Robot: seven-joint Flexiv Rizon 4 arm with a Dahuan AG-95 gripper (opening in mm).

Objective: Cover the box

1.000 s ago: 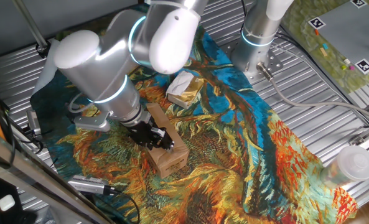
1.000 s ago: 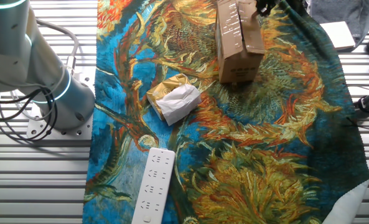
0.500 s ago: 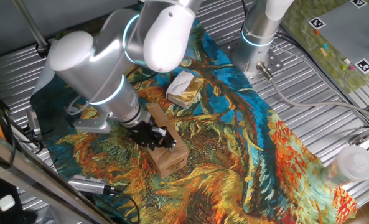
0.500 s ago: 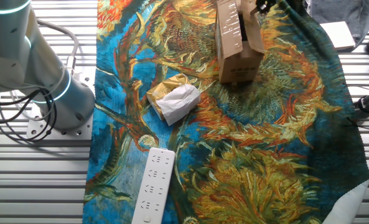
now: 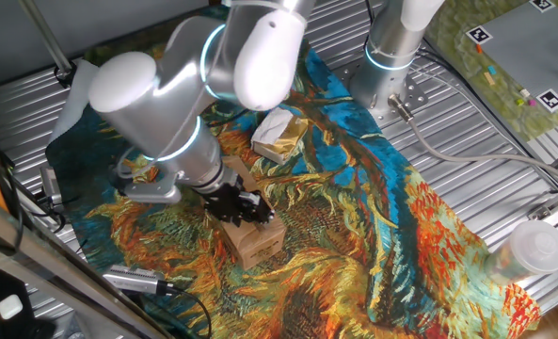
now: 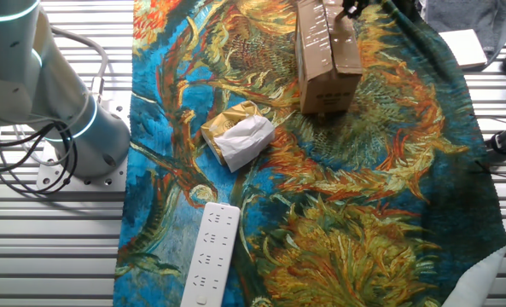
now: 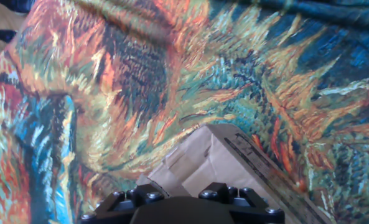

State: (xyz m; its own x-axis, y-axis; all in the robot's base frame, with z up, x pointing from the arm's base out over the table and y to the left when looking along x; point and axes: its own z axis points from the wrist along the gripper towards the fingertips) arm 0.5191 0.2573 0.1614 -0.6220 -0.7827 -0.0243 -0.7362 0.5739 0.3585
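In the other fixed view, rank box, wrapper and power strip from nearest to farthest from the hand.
1. box, right under the hand at the top edge.
2. wrapper, mid-cloth, lower left of the box.
3. power strip, at the bottom.

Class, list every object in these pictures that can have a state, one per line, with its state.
box: upright, top flaps nearly folded shut
end effector: pressing on the box top; open or shut unclear
wrapper: crumpled, lying apart from the box
power strip: lying flat, sockets up
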